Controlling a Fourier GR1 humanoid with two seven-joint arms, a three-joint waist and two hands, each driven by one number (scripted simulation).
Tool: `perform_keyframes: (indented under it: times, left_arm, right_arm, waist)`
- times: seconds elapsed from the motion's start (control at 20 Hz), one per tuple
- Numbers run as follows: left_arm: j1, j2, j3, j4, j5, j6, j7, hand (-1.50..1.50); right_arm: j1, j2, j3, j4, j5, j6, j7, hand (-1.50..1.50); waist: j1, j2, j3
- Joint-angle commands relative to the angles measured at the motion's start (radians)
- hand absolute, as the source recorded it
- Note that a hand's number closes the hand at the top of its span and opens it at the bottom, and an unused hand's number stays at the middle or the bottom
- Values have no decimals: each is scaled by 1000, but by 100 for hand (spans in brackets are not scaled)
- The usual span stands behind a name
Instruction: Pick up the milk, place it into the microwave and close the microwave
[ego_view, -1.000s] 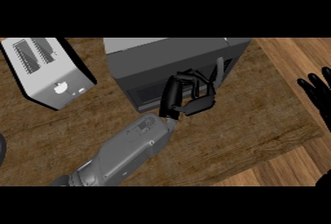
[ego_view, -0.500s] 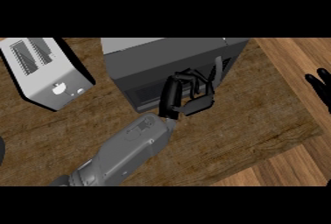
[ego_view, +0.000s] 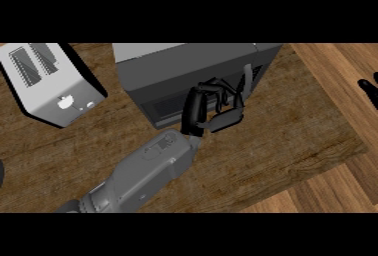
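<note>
One left robot hand (ego_view: 215, 107), fingers curled, sits at the boxy dark-grey metal microwave (ego_view: 193, 75) front, twelve o'clock on the grainy wooden bench (ego_view: 295, 140). Milk isn't visible, possibly inside. Risk: fingers snagging the door. Right robot hand (ego_view: 369, 90) rests open at three o'clock.

Toaster (ego_view: 52, 82) left of microwave (ego_view: 188, 70), both on counter (ego_view: 295, 135), apparently apart.

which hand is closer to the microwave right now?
Left. The left hand is at the front of the dark grey box-shaped microwave, overlapping its face. The right hand shows only at the view's right edge, well clear of it.
</note>
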Motion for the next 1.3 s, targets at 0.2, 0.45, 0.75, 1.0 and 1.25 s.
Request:
perform_keyframes:
  times: [0.2,0.45,0.75,1.0,1.25]
  left_arm:
    - [-62,1,40,103,42,-20,-16,150]
    - [-74,1,39,105,61,-23,-38,150]
    - [-76,1,20,111,89,-31,-47,150]
    - [-90,1,12,120,107,-31,-58,150]
    - [-98,1,-1,127,115,-28,-80,150]
  right_arm:
    - [-11,-27,-10,-5,-37,1,27,-150]
    - [-21,-46,-20,-4,-67,-4,49,-150]
    - [-36,-59,-7,-21,-115,28,60,-150]
    - [-32,-72,6,-25,-157,50,78,-150]
    - [-35,-90,13,-16,-177,63,95,-150]
  waist:
    - [-7,19,0]
    - [-3,15,-1]
    - [-9,17,0]
    - [-8,11,1]
    - [-5,18,1]
